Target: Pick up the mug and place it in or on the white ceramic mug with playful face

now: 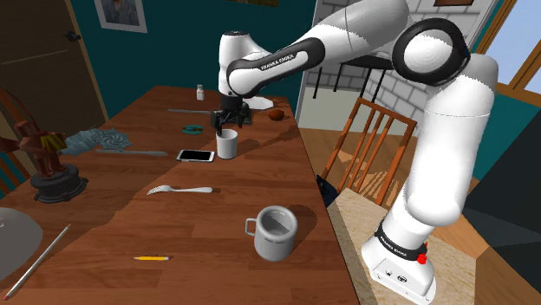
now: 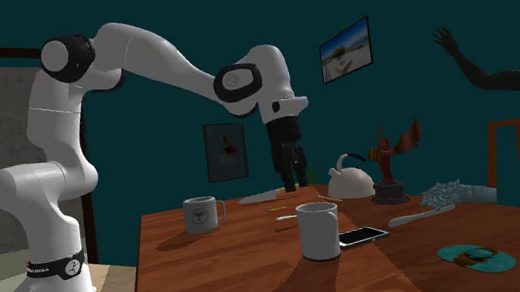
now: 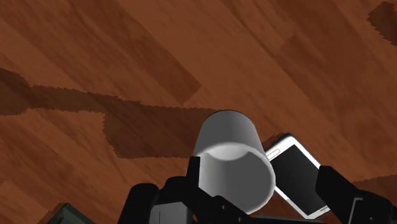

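Teal-walled room; brown wood-grain table point(image 1: 173, 225), with a wooden chair point(image 1: 374, 143) at the side nearest the stand. The plain mug point(image 1: 227, 144), white, stands upright in the far part of the table as the shoulder view has it. It is just beside a white-edged phone point(image 1: 196, 156) that lies flat on that view's left of it. The gripper point(image 1: 228, 121) hangs straight over the plain mug, pointing down, tips close above the rim. Wrist view: fingers point(image 3: 337, 188) spread, the mug's open mouth between them. The finger on the phone side stands clear of the mug wall; contact at the other finger cannot be told; nothing clasped. The handled mug point(image 1: 276, 232), grey-white, stands upright near the table's near edge, well apart from the plain mug; the second exterior view shows a round mark on its side. A fork point(image 1: 179, 189) lies to the shoulder view's left of both mugs. A yellow pencil point(image 1: 151, 258) lies near the handled mug. A dark figurine point(image 1: 52, 165) stands at that view's far left
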Controlling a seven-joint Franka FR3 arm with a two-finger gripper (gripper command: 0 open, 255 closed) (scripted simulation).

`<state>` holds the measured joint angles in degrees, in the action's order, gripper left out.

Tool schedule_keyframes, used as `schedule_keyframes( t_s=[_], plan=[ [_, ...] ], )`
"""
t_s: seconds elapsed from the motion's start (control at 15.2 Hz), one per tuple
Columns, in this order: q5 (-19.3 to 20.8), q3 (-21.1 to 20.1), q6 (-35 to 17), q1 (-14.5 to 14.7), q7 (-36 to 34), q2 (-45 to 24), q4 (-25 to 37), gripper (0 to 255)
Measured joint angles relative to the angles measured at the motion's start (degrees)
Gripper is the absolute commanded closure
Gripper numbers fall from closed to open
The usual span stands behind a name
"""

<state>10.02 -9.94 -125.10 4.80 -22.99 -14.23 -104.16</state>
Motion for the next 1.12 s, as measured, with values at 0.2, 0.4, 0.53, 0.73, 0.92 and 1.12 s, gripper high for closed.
schedule_keyframes(
  t_s=[0.2,0.4,0.53,0.73,0.92,1.12],
  plan=[
    [1.4,0.1,0.3,1.2,-1.3,-6.4,6.5,0],
    [2.2,0.3,-0.9,1.8,-2.2,-9.5,8.2,0],
    [2.4,0.5,-1.8,1.8,-2.3,-10.7,8.5,0],
    [2.8,0.7,-3.5,1.8,-2.4,-12.0,8.1,0],
    [2.9,0.7,-3.9,1.8,-2.6,-12.2,7.9,0],
    [2.9,0.7,-3.9,1.8,-2.6,-12.2,7.9,0]
  ],
)
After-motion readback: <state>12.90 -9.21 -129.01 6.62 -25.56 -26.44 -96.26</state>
